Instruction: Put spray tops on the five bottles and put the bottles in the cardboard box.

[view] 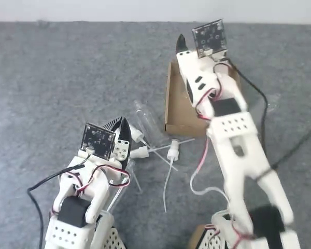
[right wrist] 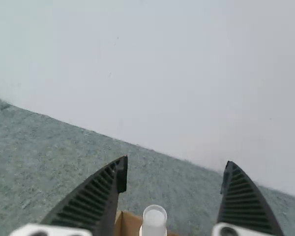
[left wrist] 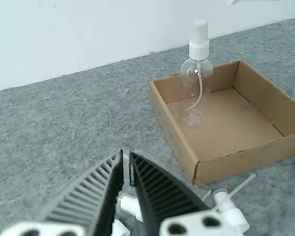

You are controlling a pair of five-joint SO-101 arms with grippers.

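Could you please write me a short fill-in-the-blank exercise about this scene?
The clear plastic bottle with a white spray top stands ___ inside the brown cardboard box.
The box holds exactly ___ bottle.
The right hand above that bottle has its fingers ___.
The left hand has its fingers ___.
Missing words: upright; one; open; shut.

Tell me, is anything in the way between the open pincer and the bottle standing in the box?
Nothing visible is. The right pincer hangs open right over the bottle, whose spray top shows just beneath it with only bare space between them. The bottle stands upright in the cardboard box.
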